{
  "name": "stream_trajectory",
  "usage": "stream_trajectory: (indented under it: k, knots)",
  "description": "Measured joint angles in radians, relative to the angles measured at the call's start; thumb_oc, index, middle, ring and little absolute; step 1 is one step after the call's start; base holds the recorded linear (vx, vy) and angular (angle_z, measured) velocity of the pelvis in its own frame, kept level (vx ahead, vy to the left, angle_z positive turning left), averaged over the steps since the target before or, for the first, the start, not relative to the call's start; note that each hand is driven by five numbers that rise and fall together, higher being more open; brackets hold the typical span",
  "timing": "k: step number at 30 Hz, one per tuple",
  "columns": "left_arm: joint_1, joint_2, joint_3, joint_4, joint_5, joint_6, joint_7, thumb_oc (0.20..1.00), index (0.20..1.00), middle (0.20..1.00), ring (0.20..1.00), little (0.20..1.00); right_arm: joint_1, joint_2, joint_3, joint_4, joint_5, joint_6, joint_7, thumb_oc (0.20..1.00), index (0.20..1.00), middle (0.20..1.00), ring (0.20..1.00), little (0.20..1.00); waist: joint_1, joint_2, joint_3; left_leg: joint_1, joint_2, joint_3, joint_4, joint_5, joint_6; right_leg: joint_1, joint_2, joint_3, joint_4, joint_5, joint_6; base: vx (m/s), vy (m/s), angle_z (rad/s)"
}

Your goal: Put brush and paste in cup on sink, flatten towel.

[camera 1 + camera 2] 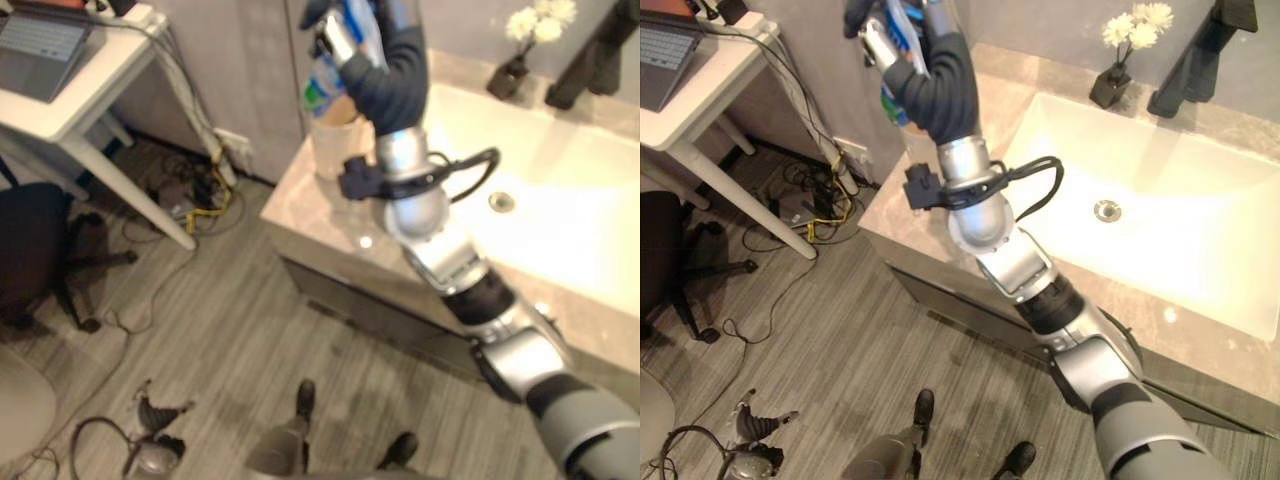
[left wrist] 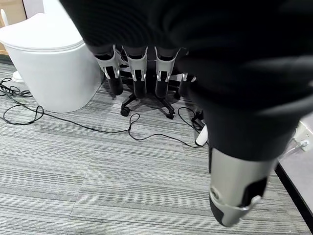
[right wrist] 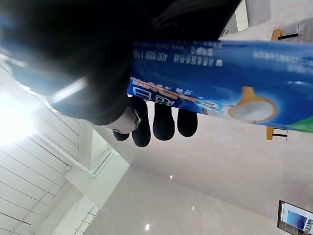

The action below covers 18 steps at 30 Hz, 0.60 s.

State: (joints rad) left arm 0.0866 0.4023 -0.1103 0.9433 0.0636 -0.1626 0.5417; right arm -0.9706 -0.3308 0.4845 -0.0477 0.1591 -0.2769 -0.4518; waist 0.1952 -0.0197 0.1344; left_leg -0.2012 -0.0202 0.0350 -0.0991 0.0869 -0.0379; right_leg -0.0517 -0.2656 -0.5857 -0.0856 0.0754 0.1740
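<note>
Right wrist view, right hand (image 3: 146, 117) fingers curled round blue toothpaste tube (image 3: 220, 93), white print, above cup (image 1: 335, 140); left hand (image 2: 142, 73) fingers straight, released

Gripping a blue toothpaste tube (image 3: 220, 78), with the right hand (image 3: 146, 88) curled round it and dark fingertips (image 3: 164, 122) poking out just beneath its printed side. Running lengthwise across the view, the tube passing out of sight under the dark ribbed cover. Showing white and orange print on the blue. Looking past the fingers at a pale paneled ceiling (image 3: 44, 161) with small lights.
</note>
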Motion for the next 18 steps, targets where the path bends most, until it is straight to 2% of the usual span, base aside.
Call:
stream_trajectory:
  k: [12,18]
  knots:
    - [-0.006,-0.008,-0.036,0.022,0.014,0.001,-0.001,1.0,1.0,1.0,1.0,1.0,-0.013,-0.019,0.016,0.04,-0.001,0.002,0.0,0.2,0.2,0.2,0.2,0.2,-0.018,-0.022,0.012,0.009,0.003,0.015,0.0,0.0,0.0,-0.001,0.001,0.018,0.0,0.005,-0.004,0.0,0.013,-0.03]
    - [-0.012,-0.012,-0.048,0.022,0.016,0.0,-0.003,1.0,1.0,1.0,1.0,1.0,-0.041,-0.022,0.031,0.135,0.0,0.011,-0.001,0.2,0.2,0.2,0.2,0.2,-0.021,-0.024,0.011,0.011,0.004,0.019,0.0,0.0,0.0,-0.001,0.002,0.021,0.0,0.007,-0.005,0.0,0.005,-0.01]
